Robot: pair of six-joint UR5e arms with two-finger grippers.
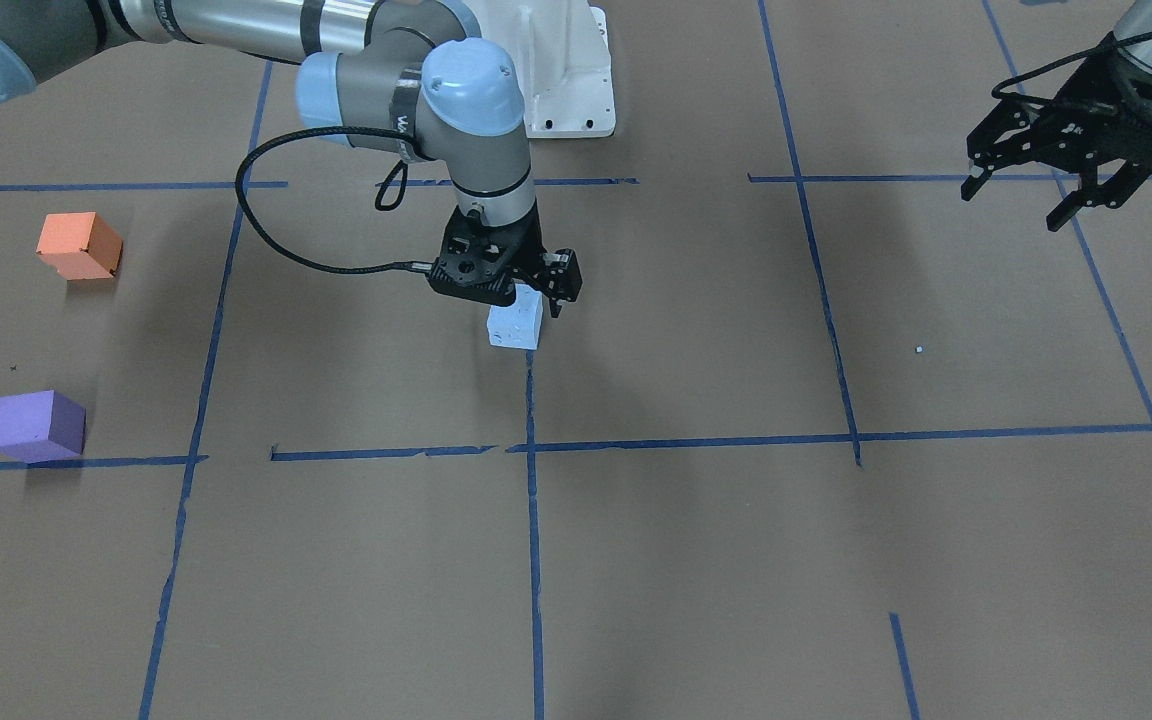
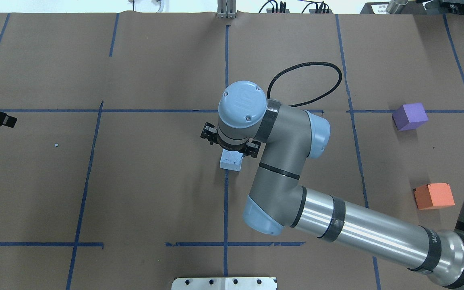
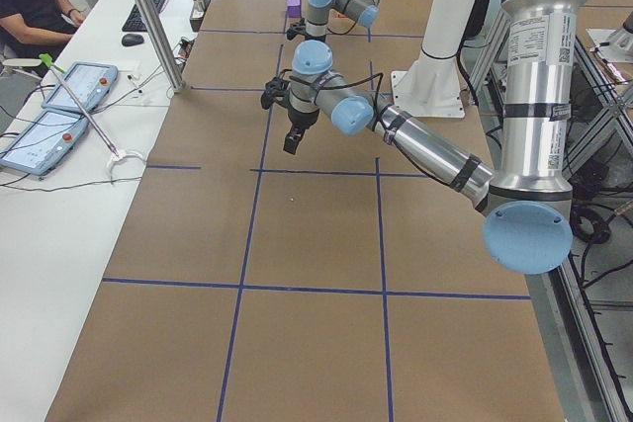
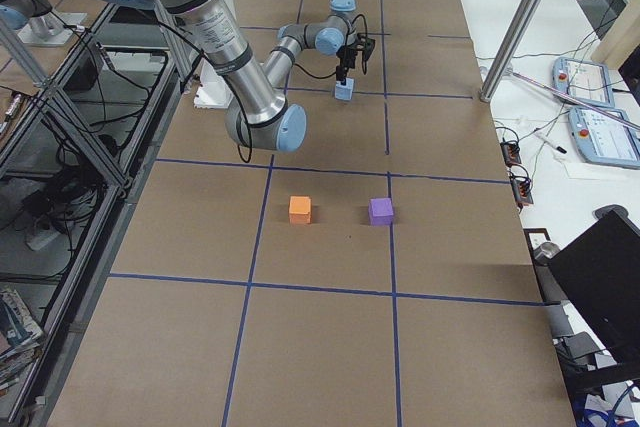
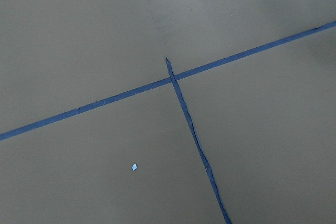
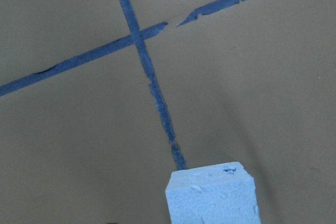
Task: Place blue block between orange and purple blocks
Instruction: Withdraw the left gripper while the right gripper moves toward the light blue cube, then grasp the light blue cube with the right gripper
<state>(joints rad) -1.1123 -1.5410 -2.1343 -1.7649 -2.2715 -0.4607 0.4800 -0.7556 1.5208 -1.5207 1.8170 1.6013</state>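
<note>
Right hand (image 1: 528,303): pointed straight down over the pale blue foam block (image 1: 516,325), fingers (image 1: 561,285) flanking its upper part; they are open, not pinching it.
Left hand (image 1: 1021,200): fingers spread, nothing held; well apart, at 9 o'clock from the blue block in the overhead view.
Key bearing: the gap between the orange cube-shaped block (image 2: 433,196) and the purple cube-shaped block (image 2: 409,116) lies at 3 o'clock from the blue block; purple is near 12 o'clock of orange.
Nearer arm: right; by judgement, the carrier.
Block location: mid-way along the brown paper-covered bench (image 2: 155,181), partway along a blue tape line (image 2: 226,189).
Containers: none among the task's things.
</note>
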